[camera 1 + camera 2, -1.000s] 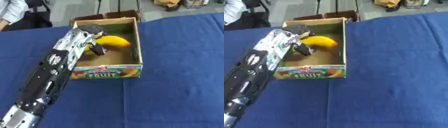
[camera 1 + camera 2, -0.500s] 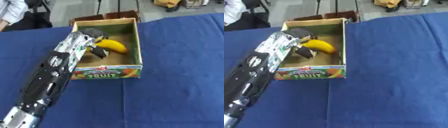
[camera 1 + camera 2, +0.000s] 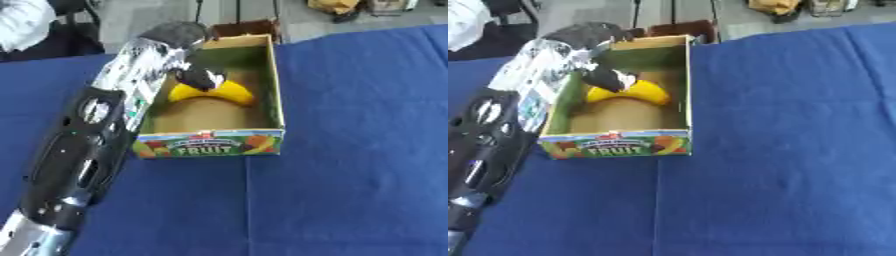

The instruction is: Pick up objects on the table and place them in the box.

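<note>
A yellow banana (image 3: 214, 93) lies inside the cardboard box (image 3: 273, 95), toward its far half, on the brown floor. My left hand (image 3: 194, 76) reaches over the box's left wall, its dark fingers spread open above the banana; they have let it go. The box sits on the blue counter (image 3: 350, 150), its near wall printed with fruit and the word FRUIT. My left arm (image 3: 96, 130) runs from the lower left corner and hides the counter along the box's left side. The right eye view shows more of the banana's left end, beside the fingers (image 3: 610, 77). Beyond the counter's far edge stand dark chairs (image 3: 245, 26) on a grey floor.
</note>
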Controlling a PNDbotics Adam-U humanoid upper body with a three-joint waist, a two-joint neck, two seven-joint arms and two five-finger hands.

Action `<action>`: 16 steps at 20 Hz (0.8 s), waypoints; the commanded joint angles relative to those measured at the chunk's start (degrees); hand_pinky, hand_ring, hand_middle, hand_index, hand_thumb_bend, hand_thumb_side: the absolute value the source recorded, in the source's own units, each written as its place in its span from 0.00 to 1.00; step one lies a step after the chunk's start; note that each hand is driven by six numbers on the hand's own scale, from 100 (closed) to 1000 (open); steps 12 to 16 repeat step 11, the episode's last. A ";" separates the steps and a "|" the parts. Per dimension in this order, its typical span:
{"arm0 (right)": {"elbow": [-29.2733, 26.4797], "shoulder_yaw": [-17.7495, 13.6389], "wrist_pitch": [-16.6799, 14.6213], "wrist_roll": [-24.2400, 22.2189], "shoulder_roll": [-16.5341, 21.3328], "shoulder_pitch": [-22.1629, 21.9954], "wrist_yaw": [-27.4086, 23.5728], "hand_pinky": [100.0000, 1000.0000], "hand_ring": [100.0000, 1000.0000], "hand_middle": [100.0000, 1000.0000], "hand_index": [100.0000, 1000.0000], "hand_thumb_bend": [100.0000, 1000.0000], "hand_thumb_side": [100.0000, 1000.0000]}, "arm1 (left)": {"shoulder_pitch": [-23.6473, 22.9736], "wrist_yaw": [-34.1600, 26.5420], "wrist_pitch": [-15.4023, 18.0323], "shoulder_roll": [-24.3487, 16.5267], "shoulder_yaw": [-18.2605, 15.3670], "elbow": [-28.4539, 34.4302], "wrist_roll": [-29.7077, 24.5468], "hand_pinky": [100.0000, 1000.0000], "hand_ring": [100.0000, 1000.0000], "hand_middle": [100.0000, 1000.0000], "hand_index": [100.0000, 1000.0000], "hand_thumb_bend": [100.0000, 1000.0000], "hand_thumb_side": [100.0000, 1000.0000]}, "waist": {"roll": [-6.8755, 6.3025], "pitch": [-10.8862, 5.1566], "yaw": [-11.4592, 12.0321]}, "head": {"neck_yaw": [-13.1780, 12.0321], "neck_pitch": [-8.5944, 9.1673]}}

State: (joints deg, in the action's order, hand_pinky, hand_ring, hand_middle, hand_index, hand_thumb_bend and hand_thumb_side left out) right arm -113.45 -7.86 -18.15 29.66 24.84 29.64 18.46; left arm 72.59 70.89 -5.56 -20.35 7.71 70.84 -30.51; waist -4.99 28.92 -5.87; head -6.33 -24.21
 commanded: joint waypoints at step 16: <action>-1.14 -0.37 -0.35 1.08 -1.19 1.28 0.64 0.63 0.66 0.53 0.67 0.00 1.00 | -10.92 -25.82 -14.63 -5.53 -3.67 36.21 41.01 0.73 0.78 0.72 0.89 0.00 0.50 | 2.15 -11.60 3.53 | 4.95 -2.82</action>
